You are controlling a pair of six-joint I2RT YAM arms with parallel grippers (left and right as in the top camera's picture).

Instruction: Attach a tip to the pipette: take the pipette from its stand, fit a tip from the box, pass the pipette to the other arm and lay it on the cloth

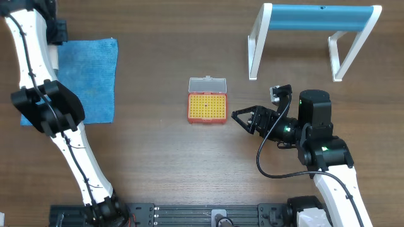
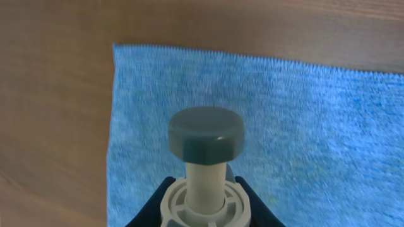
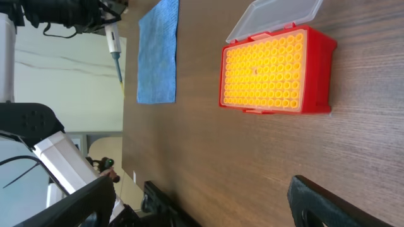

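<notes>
- Top view: the left gripper hung above the blue cloth. That is where the task ends, so the arm seemed placed to set its load down. The right gripper sat just beside the tip box with its fingers spread and nothing between them, which suits a hand-over already made. The stand stood well apart, at the far right of the table.
- Left wrist view: the pipette was clamped between the left gripper's fingers. Its plunger knob faced the camera and its body pointed down toward the cloth. It was held above the cloth, not lying on it. I judged that lowering it and tilting it flat was the step left.
- Right wrist view: the tip box's lid was swung back, which left the yellow tips exposed for fitting. Farther off, the pipette hung from the left gripper near the cloth's edge, and a slim tip appeared to be on its end. The right gripper's own fingers were wide apart and empty.
</notes>
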